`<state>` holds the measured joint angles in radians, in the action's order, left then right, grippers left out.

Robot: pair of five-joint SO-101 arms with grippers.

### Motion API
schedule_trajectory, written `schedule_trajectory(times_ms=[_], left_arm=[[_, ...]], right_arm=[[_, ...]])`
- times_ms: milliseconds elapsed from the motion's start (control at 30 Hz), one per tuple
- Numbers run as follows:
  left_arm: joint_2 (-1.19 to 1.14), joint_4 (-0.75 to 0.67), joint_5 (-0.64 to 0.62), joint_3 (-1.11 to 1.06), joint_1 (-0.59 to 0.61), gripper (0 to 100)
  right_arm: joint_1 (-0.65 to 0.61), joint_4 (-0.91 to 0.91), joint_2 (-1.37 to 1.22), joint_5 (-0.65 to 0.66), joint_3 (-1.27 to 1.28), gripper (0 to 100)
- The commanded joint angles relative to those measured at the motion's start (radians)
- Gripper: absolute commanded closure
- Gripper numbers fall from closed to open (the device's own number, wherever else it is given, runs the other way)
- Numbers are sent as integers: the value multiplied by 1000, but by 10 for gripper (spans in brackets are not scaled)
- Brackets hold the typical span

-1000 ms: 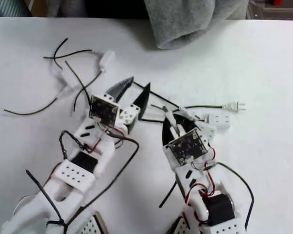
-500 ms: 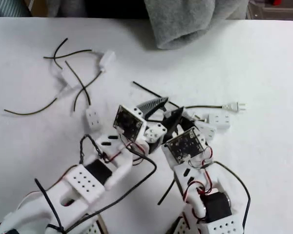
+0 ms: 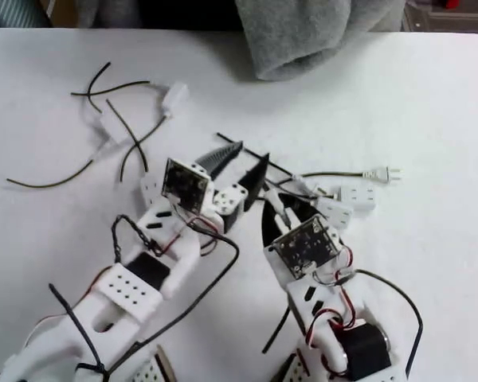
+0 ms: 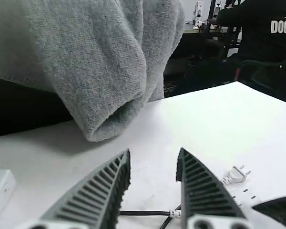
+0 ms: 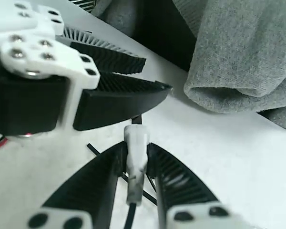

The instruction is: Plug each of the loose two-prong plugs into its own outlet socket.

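Observation:
My right gripper (image 5: 136, 164) is shut on a white plug (image 5: 135, 151) whose black cord hangs between the fingers; in the high view this gripper (image 3: 277, 205) sits at the table's middle. My left gripper (image 3: 239, 163) hovers just left of it, open and holding nothing, and it looms close in the right wrist view (image 5: 121, 86). In the left wrist view its fingers (image 4: 107, 188) stand apart above the table. A loose two-prong plug (image 3: 382, 173) (image 4: 236, 174) lies to the right. White outlet sockets (image 3: 357, 196) (image 3: 334, 212) rest beside the right gripper.
Another white socket (image 3: 150, 187) lies by the left arm. Further white connectors (image 3: 175, 97) (image 3: 111, 127) with tangled black cords lie at the far left. A grey cloth (image 3: 311, 36) hangs over the table's far edge. The right side of the table is bare.
The left arm swung right until its gripper was close to the right gripper, then drew partway back to the left. The right gripper stayed shut on its plug, shifting only slightly.

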<state>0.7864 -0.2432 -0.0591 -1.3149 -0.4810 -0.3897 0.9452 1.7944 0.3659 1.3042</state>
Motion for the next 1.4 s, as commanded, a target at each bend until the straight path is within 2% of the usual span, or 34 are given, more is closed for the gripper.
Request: schedule_trajectory(times_ms=[0, 200, 367, 533, 667, 1067, 1367], left_arm=[[4, -2, 14, 5, 10, 832], [12, -31, 9, 37, 2, 834], [13, -31, 6, 54, -33, 834], [12, -31, 8, 54, -67, 834], [5, 34, 11, 25, -101, 833], [2, 34, 12, -15, -45, 832], [2, 34, 14, -17, -39, 832]], right_arm=[[1, 19, 8, 2, -71, 979], [1, -70, 4, 12, 20, 979], [-5, -177, 2, 74, 127, 979], [-7, -191, 2, 72, 140, 979], [-7, -193, 7, 74, 126, 979], [-64, 58, 7, 72, -146, 979], [-54, 150, 8, 78, -241, 979]])
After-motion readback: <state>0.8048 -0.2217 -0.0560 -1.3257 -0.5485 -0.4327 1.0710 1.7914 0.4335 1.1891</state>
